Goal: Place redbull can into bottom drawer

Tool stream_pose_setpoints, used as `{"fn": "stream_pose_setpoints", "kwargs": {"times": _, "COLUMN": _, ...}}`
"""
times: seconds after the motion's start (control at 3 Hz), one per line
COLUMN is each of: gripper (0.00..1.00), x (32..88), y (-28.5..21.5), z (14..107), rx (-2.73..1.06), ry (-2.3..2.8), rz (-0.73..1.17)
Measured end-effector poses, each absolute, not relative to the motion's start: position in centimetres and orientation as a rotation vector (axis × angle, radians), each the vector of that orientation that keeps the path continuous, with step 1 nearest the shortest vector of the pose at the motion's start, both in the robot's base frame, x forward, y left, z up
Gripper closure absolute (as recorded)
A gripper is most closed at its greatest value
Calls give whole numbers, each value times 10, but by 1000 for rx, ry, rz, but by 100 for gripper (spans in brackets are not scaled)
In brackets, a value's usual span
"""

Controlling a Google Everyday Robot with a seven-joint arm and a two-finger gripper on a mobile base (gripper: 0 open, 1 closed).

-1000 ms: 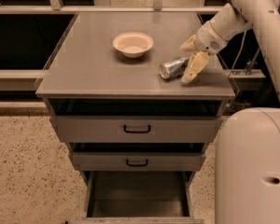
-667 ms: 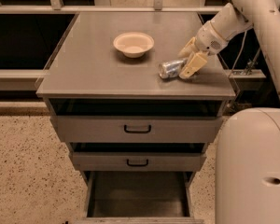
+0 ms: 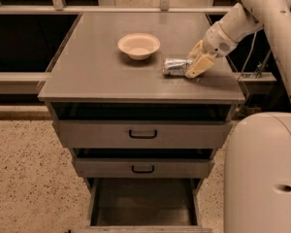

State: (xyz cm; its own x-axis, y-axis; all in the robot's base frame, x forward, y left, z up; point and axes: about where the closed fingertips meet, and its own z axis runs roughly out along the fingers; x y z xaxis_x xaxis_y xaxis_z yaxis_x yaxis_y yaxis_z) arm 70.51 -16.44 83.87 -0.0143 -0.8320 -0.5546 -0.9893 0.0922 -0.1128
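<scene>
The redbull can (image 3: 172, 67) lies on its side on the grey cabinet top (image 3: 97, 76), right of the beige bowl (image 3: 138, 45). My gripper (image 3: 196, 59) reaches in from the right, and its beige fingers (image 3: 199, 67) sit on either side of the can's right end, closed on it. The can is at or just above the surface. The bottom drawer (image 3: 143, 200) is pulled open at the foot of the cabinet, and its grey inside holds nothing that I can see.
The two upper drawers (image 3: 143, 134) with black handles stand slightly out. My white arm (image 3: 276, 13) comes down from the upper right, and my white base (image 3: 264, 174) fills the lower right beside the cabinet. Speckled floor (image 3: 24, 169) lies to the left.
The gripper has moved slightly left along the can. The can has shifted a little the same way with it.
</scene>
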Motion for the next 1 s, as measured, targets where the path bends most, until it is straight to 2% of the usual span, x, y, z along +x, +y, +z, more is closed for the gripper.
{"fn": "stream_pose_setpoints", "kwargs": {"times": 0.33, "gripper": 100, "x": 705, "y": -164, "z": 839, "rx": -1783, "ry": 1890, "rz": 425}}
{"fn": "stream_pose_setpoints", "kwargs": {"times": 1.0, "gripper": 100, "x": 699, "y": -166, "z": 838, "rx": -1772, "ry": 1908, "rz": 436}}
